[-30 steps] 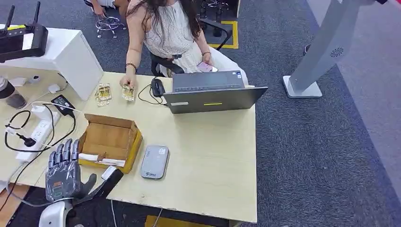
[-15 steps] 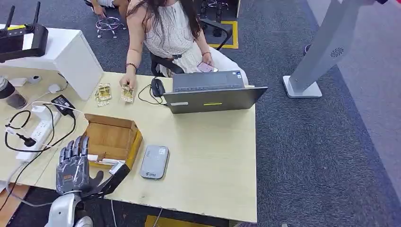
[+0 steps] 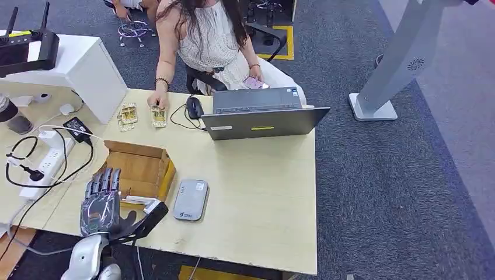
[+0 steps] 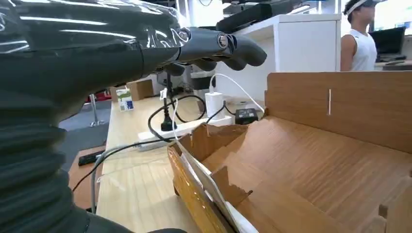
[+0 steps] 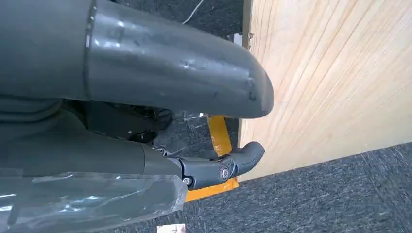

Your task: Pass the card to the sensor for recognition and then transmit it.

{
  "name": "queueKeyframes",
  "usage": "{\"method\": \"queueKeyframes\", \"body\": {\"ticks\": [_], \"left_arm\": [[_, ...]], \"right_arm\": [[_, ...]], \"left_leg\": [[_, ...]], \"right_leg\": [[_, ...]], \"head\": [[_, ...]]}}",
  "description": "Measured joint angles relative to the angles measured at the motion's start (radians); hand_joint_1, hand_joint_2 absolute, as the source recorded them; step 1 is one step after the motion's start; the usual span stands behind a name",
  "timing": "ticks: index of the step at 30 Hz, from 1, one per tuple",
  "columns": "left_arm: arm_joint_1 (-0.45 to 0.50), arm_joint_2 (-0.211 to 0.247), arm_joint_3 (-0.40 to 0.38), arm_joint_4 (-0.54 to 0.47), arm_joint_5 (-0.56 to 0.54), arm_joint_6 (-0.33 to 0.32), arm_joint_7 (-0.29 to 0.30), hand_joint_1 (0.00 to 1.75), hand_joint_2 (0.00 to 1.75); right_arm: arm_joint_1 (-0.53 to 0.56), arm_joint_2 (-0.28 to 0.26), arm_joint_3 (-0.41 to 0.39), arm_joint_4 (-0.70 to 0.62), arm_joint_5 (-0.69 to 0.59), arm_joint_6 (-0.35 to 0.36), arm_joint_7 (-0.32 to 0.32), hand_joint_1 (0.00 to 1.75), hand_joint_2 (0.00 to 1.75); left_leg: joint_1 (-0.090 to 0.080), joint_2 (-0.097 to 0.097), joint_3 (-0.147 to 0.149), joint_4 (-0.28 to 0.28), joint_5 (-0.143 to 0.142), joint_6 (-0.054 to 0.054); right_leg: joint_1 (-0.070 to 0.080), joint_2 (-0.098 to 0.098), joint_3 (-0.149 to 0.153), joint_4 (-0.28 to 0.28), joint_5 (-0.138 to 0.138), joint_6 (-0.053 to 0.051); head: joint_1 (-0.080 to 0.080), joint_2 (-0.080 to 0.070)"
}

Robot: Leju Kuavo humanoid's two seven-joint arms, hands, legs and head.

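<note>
My left hand (image 3: 104, 203) hovers over the near edge of an open cardboard box (image 3: 140, 166), fingers spread and nothing in them. Its thumb (image 3: 149, 214) reaches toward the grey card sensor (image 3: 191, 199), which lies flat on the table just right of the box. A thin white card (image 3: 139, 199) leans along the box's near wall, close under the hand. In the left wrist view the card (image 4: 209, 187) runs along the box wall (image 4: 184, 179), with the fingers (image 4: 218, 46) above it. My right hand (image 5: 204, 121) hangs beside the table edge (image 5: 252, 63), holding nothing.
A person (image 3: 210, 41) sits at the far side behind an open laptop (image 3: 262, 116), one hand on small gold packets (image 3: 126, 115) by a mouse (image 3: 194, 107). A power strip (image 3: 44, 169) with cables lies left of the box. A white cabinet (image 3: 82, 70) stands at the back left.
My left hand has moved forward and to the right, from over the table's near edge to over the box's near wall. The person's hand shifted slightly among the packets.
</note>
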Motion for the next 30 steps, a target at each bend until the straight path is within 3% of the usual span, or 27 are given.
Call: {"method": "queueKeyframes", "body": {"ticks": [15,16,17,30], "left_arm": [[-0.002,0.008,-0.011,0.005,0.006,-0.003,0.000,0.00,1.75],[-0.002,0.009,-0.011,0.006,0.008,-0.003,0.002,0.12,1.75],[-0.002,0.009,-0.011,0.008,0.011,-0.004,0.002,1.75,1.75],[-0.003,0.022,-0.011,0.015,0.045,-0.023,-0.009,1.75,1.75]], "right_arm": [[-0.001,0.000,0.000,0.000,0.003,0.000,0.000,0.00,0.00],[-0.001,0.000,0.000,0.000,0.003,0.000,0.000,0.00,0.00],[-0.001,0.000,0.000,0.000,0.005,0.000,0.000,0.00,0.00],[-0.005,0.000,0.000,0.000,0.011,0.000,0.007,0.00,0.00]], "left_leg": [[0.000,0.000,0.000,0.000,0.000,0.000],[0.000,0.000,0.000,0.000,0.000,0.000],[0.000,0.000,0.000,0.000,0.000,0.000],[0.000,0.000,0.000,0.000,0.000,0.000]], "right_leg": [[0.000,0.000,0.000,0.000,0.000,0.000],[0.000,0.000,0.000,0.000,0.000,0.000],[0.000,0.000,0.000,0.000,0.000,0.000],[0.000,0.000,0.000,0.000,0.000,0.000]], "head": [[0.000,0.000],[0.000,0.000],[0.000,0.000],[0.000,0.000]]}}
